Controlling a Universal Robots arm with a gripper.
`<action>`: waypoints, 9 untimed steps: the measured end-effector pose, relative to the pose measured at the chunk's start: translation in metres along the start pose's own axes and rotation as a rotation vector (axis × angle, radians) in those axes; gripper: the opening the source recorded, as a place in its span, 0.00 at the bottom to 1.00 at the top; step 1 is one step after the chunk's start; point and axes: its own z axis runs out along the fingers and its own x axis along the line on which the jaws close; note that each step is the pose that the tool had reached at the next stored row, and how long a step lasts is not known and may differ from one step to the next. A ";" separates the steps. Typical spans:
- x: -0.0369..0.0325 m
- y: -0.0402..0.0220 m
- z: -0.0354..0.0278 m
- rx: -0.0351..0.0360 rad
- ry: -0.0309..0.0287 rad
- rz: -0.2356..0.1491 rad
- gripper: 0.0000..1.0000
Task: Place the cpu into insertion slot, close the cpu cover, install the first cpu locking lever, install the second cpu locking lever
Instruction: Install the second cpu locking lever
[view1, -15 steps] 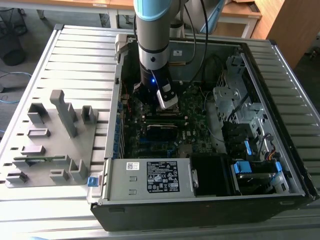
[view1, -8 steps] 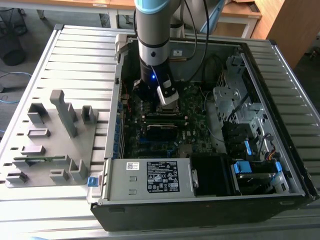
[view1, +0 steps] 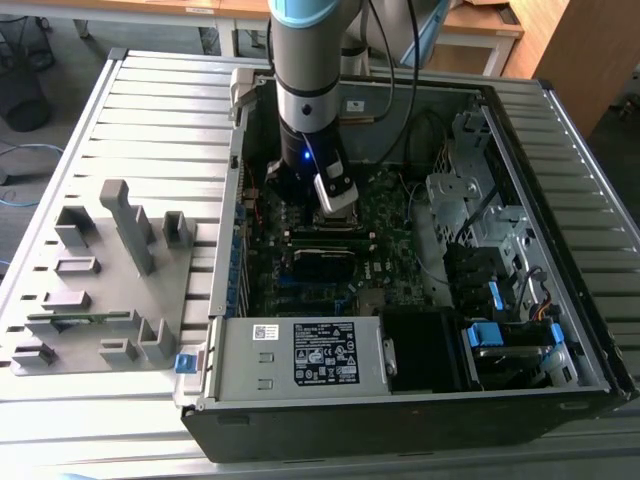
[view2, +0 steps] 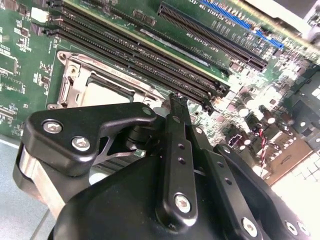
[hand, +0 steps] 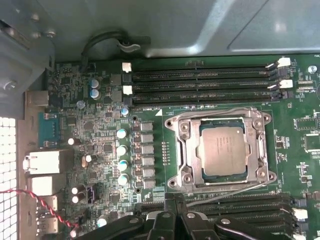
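Black tool (hand: 170, 220): fingers drawn narrow, holding nothing, poised just beside the socket. Cpu (hand: 223, 150): seated in insertion slot (hand: 192, 150), cpu cover (hand: 260, 145) down around it. Step judged: locking levers (one thin lever (hand: 225, 192) apparently unlatched); calls for precise hooking.

White label (view1: 325, 353) on the power supply (view1: 300, 357); print seemingly unreadable.
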 end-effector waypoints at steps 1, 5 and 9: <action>-0.0001 -0.0007 -0.0004 0.0000 -0.0001 0.000 0.10; -0.0002 -0.0024 -0.0011 0.0002 -0.0001 0.000 0.10; 0.0000 -0.0031 0.0003 -0.0062 0.0001 0.001 0.10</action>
